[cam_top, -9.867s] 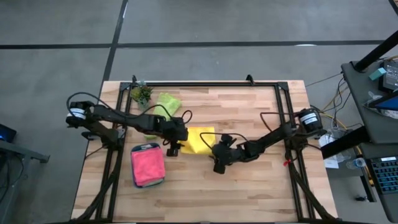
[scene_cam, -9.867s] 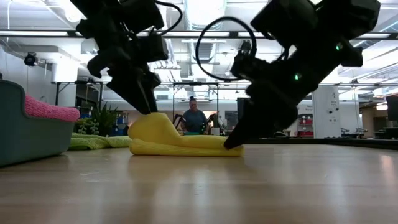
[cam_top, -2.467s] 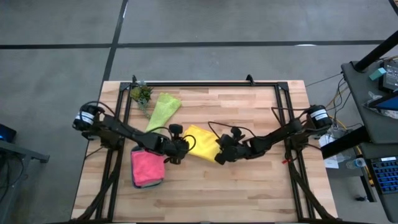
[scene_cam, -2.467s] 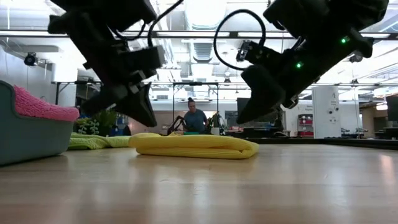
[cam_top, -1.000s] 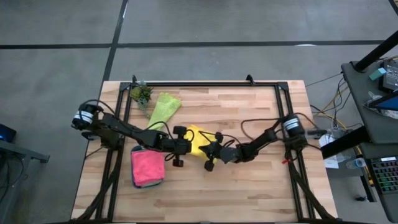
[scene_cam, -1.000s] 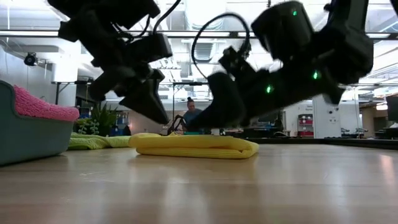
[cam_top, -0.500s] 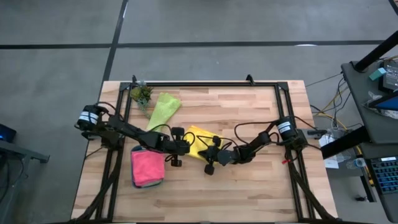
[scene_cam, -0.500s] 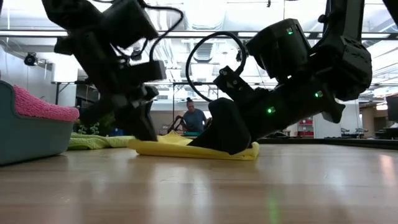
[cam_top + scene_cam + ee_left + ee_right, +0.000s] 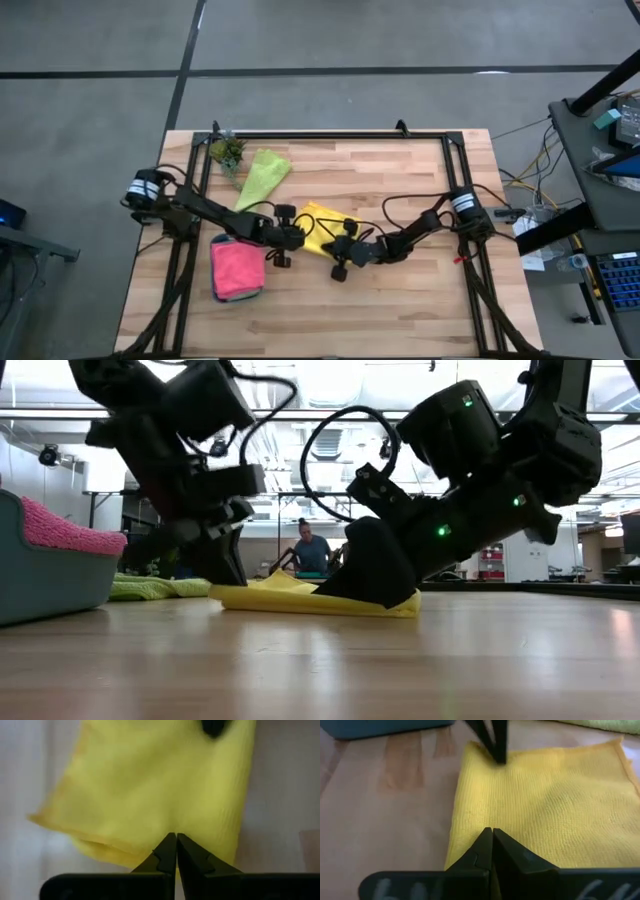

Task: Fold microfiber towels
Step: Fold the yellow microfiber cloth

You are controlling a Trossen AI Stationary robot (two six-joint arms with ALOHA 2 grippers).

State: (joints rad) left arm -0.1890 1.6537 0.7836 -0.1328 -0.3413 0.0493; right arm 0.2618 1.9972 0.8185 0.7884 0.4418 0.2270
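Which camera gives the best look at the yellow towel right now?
The right wrist view: the yellow towel fills it, weave and folded edge clear. The left wrist view shows it blurred. The high view shows a small patch between the arms; the low view only its thin edge under both arms.

Robotics lab: open hall, exposed ceiling ducts (image 9: 330, 420), concrete floor (image 9: 330, 40), person (image 9: 311, 550) at far workstation.
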